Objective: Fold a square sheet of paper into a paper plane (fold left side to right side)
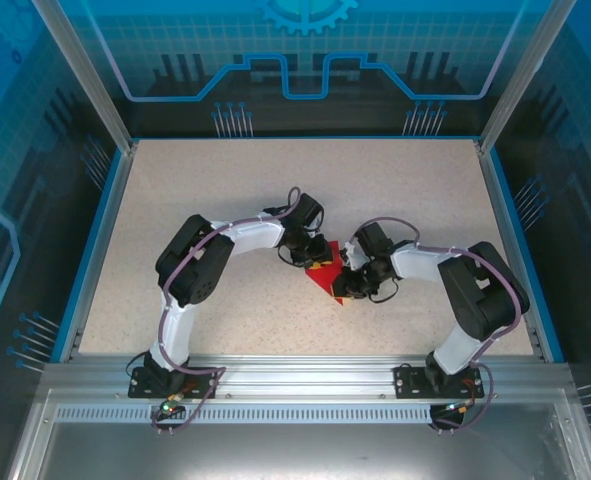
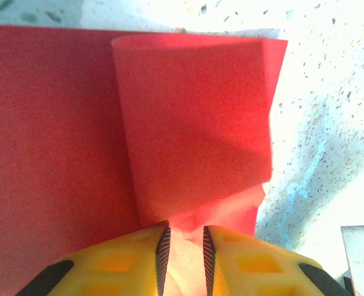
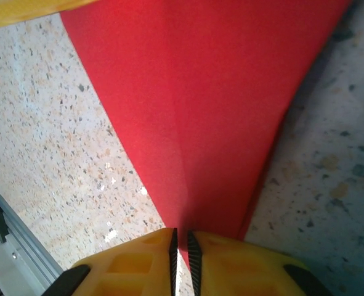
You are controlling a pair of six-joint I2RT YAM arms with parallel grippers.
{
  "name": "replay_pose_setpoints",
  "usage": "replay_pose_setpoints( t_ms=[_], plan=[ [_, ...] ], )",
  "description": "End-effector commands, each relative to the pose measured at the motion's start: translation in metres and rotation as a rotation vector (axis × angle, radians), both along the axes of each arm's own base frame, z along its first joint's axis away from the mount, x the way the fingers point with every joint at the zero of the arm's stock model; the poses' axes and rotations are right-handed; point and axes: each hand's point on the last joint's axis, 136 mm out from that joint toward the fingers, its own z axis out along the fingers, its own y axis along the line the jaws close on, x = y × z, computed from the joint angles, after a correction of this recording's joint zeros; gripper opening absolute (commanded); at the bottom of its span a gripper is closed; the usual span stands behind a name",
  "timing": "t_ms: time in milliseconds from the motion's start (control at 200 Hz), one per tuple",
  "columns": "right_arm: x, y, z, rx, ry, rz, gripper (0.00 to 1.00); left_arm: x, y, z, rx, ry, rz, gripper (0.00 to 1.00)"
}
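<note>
The square sheet of paper (image 1: 322, 272) is bright red and lies partly folded at the table's middle, between both grippers. In the left wrist view a folded flap of the paper (image 2: 194, 111) curves up from the flat layer into my left gripper (image 2: 186, 237), whose jaws stand a little apart with pale paper between them. In the right wrist view the paper (image 3: 212, 92) narrows to a creased point that runs into my right gripper (image 3: 182, 243), whose jaws are nearly together on that tip. From above, the left gripper (image 1: 308, 258) is at the paper's upper left and the right gripper (image 1: 343, 282) at its lower right.
The speckled beige table (image 1: 225, 200) is bordered by a blue rim, with a metal rail (image 1: 295, 375) along the near edge where both arm bases are bolted. A yellow finger of the other gripper (image 3: 21, 12) shows at the right wrist view's top left.
</note>
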Motion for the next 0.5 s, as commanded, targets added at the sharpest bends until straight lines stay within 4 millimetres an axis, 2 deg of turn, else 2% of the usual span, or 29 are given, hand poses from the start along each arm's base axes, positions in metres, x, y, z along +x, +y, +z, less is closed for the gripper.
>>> replay_pose_setpoints(
  t_ms=[0, 105, 240, 365, 495],
  plan=[
    [-0.035, -0.033, -0.042, -0.166, 0.143, -0.032, 0.15, 0.007, 0.028, 0.011, 0.078, -0.033, 0.031, 0.31],
    [-0.034, -0.040, -0.043, -0.207, 0.140, -0.042, 0.08, 0.010, 0.026, 0.041, 0.031, -0.100, 0.021, 0.34],
    [-0.034, -0.042, -0.044, -0.211, 0.148, -0.051, 0.06, 0.006, 0.029, 0.077, -0.013, -0.175, 0.015, 0.39],
    [-0.032, -0.041, -0.045, -0.209, 0.150, -0.050, 0.06, -0.008, 0.027, 0.088, -0.074, -0.185, 0.016, 0.39],
    [-0.031, -0.040, -0.044, -0.209, 0.145, -0.047, 0.06, -0.025, 0.009, 0.082, -0.119, -0.153, -0.032, 0.33]
  ],
)
